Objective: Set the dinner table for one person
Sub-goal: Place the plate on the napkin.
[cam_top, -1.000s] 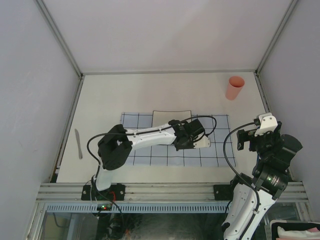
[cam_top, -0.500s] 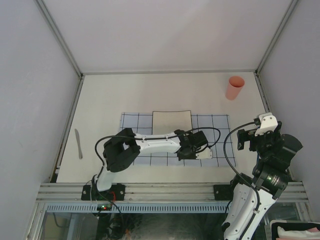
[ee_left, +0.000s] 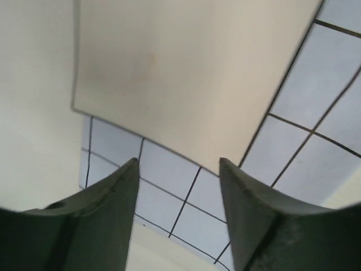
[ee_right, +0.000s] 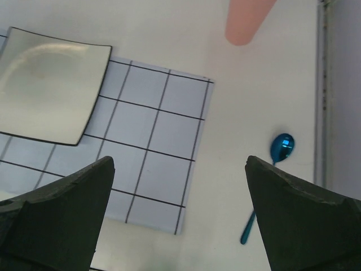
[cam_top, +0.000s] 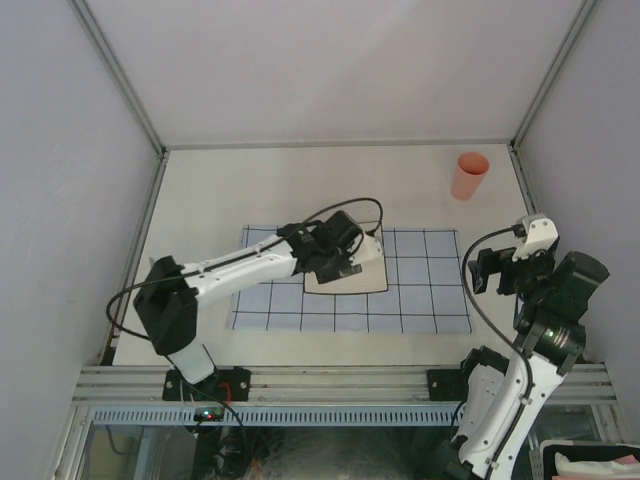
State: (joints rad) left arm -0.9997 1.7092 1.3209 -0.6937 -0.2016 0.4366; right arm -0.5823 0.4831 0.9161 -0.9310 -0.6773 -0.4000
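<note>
On the off-white dinner table [cam_top: 260, 190] lies a light-blue gridded placemat [cam_top: 420, 290] with a square cream plate [cam_top: 345, 280] on its middle. The plate's far edge reaches past the mat. My left gripper [cam_top: 352, 252] hovers over the plate's left part, open and empty. In the left wrist view its fingertips [ee_left: 132, 169] frame the mat [ee_left: 169, 192] just beside the plate [ee_left: 186, 73]. My right gripper [cam_top: 488, 272] is raised near the mat's right end, wide open with nothing in it. From the right wrist, the plate [ee_right: 48, 84] and mat [ee_right: 152, 141] lie below it.
A pink cup [cam_top: 469, 175] stands at the back right corner; it also shows as the cup [ee_right: 245, 20] in the right wrist view. A shiny blue spoon [ee_right: 280, 148] lies on the table right of the mat, near the grey side rail [ee_right: 321, 84].
My left arm has swung from the mat's near right part back and left to the plate, and its jaws have gone from shut to open. The right arm has barely moved.
</note>
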